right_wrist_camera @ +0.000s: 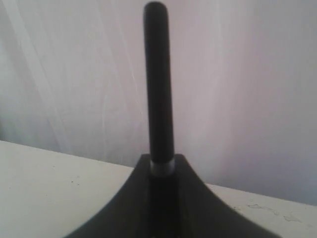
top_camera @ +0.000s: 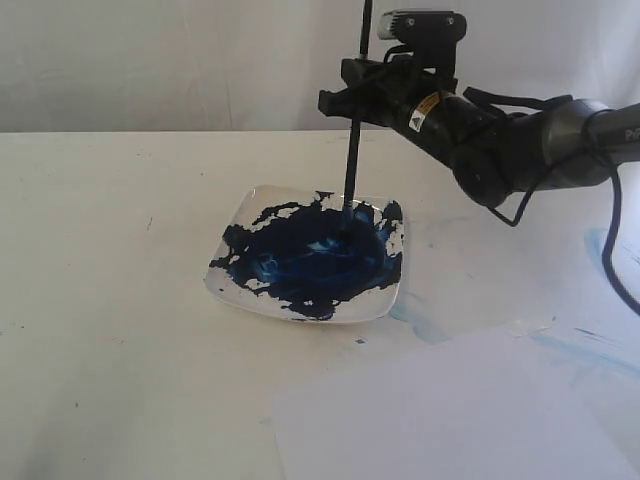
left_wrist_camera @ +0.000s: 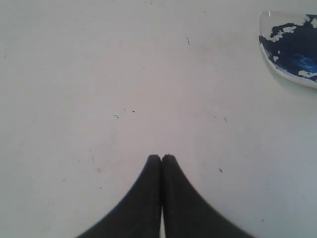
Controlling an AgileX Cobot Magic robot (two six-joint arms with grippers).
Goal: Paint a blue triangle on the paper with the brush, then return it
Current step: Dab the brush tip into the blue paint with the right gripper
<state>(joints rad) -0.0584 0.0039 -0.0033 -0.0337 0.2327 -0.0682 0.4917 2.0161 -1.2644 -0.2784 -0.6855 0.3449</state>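
Exterior view | your right gripper (top_camera: 345, 98) clamps the brush (top_camera: 351, 160), upright, tip in the mid-bench plate (top_camera: 232, 288) | paper (top_camera: 450, 410) lies toward the near right corner, this arm's side | left gripper (left_wrist_camera: 161, 157) closed, empty.

R arm (top_camera: 545, 140): comes in from right edge of ext. view, reaches leftwd, approx. level; dark grey/black links, thin cable (top_camera: 522, 212) looped under it.
R wrist (top_camera: 450, 115): black, yellow warn. label (top_camera: 425, 112) on side, cam (top_camera: 420, 22) mounted on top.
R gripper (top_camera: 352, 98): raised, fingers pointing left; clamped on brush (top_camera: 351, 165), which it holds upright.
R fingers (right_wrist_camera: 208, 208): black, flared at base, narrowing to tips w/ shaft pinched betw. them.
L gripper (left_wrist_camera: 161, 158): jaws closed, tips touching, nothing held.
L fingers (left_wrist_camera: 141, 203): black, curve in from wide base to meet at tips; only a thin seam betw. them.
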